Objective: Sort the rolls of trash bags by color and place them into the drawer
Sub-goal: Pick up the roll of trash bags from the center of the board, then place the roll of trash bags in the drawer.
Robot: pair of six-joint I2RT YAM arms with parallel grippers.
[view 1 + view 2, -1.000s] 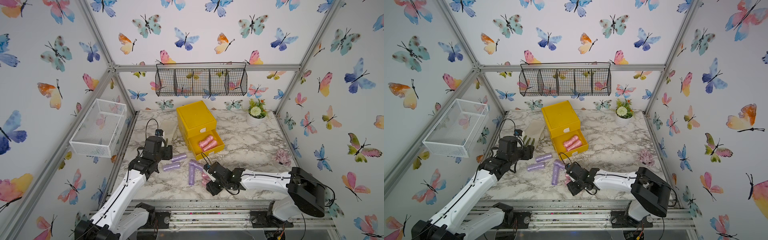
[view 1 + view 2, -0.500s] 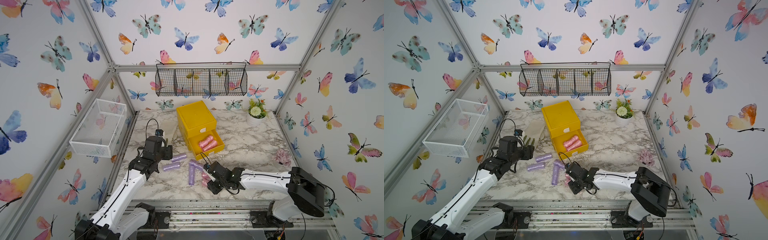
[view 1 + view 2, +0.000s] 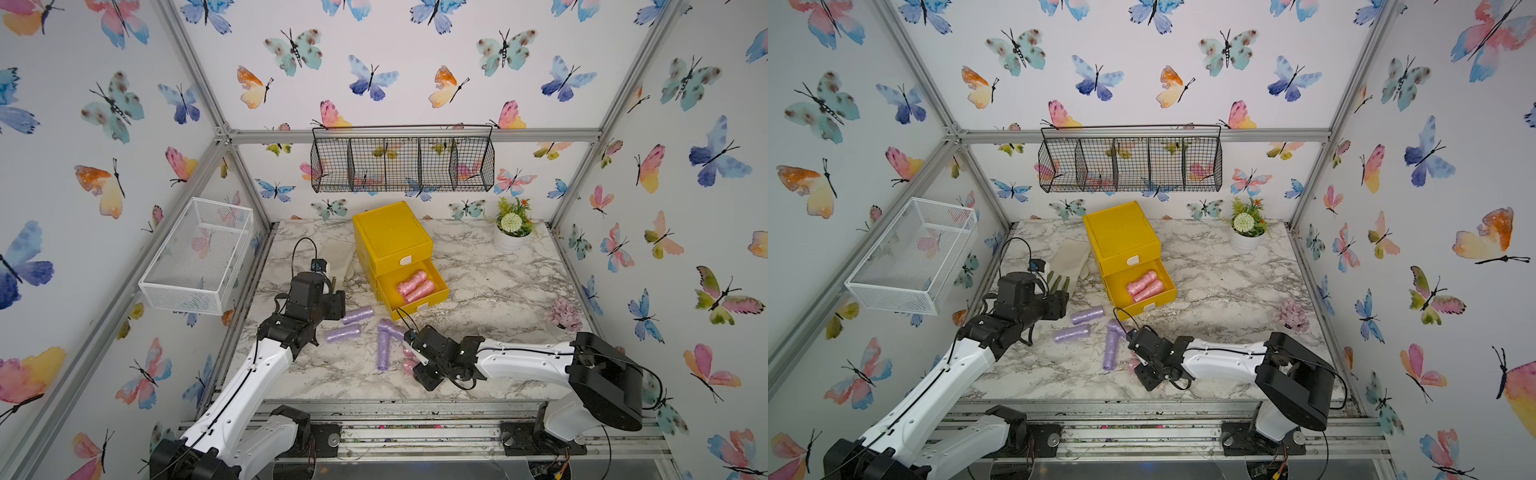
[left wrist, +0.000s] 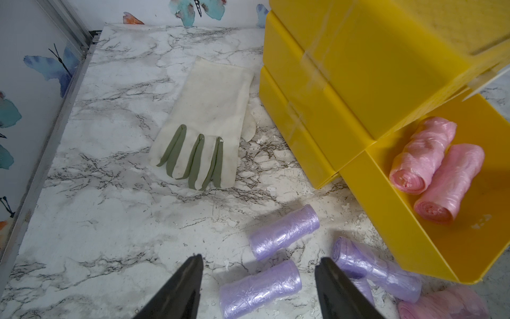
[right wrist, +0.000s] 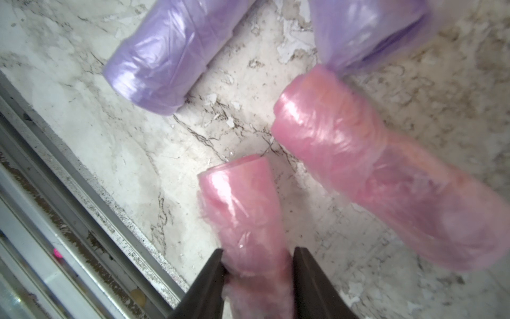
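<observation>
the pink roll [image 5: 242, 210] lay at the near middle of the table [image 3: 490, 286]. the right gripper [image 5: 256, 252] pinched it at the end toward the arm, its jaws narrowed to the roll's width and pressing both sides. whether it had left the marble i could not tell. a second pink roll [image 5: 386, 179] lay just beside it, not touching, and the purple rolls [image 3: 343, 332] were scattered to the left and farther back. behind them stood the open drawer [image 3: 411, 312] of the yellow cabinet [image 3: 390, 232], with two pink rolls [image 3: 413, 286] already inside. the left gripper [image 4: 259, 261] hovered wide open and empty over the purple rolls, and the glove [image 4: 209, 116] lay beyond it at the far left.

to lift well, i judged, the squeeze had to be firm, since the crinkly film looked slick and the free end could droop. a straight rise clear of the neighbour seemed best, then a carry over the drawer's front wall to its pink fellows.

against a second earlier, the right jaws had drawn in around the roll from wider apart, and the arm had barely shifted. the left arm, purple rolls and drawer looked unchanged.
</observation>
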